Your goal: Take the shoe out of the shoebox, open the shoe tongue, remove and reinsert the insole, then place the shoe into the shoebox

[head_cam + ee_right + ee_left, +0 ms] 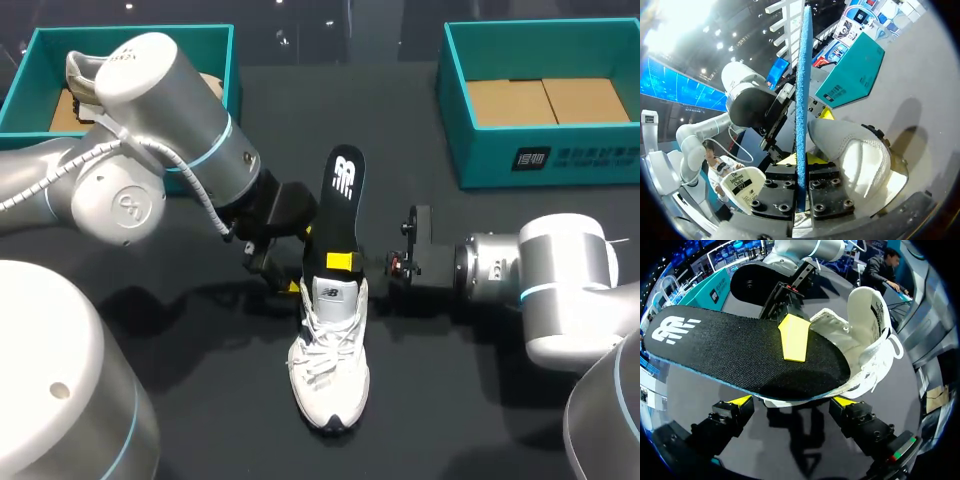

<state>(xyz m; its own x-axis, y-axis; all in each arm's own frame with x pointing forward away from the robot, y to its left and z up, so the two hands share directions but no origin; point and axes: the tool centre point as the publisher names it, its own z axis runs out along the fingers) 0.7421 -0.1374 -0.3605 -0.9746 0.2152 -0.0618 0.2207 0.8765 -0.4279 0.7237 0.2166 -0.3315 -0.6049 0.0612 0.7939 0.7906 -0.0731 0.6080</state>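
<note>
Right claw (801, 161) clamped on insole (340, 205), left claw (793, 401) spread beside shoe (330, 370), heel hidden beneath insole

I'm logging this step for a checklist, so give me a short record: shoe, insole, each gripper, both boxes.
shoe: white, on the table, outside both boxes
insole: black, one end in the shoe's opening, logo end sticking out past the heel
right gripper: shut on the insole, close to the shoe's opening
left gripper: open, at the shoe's heel side, below the insole
left shoebox: holds a second shoe, mostly hidden by the left arm
right shoebox: only its cardboard floor shows
</note>
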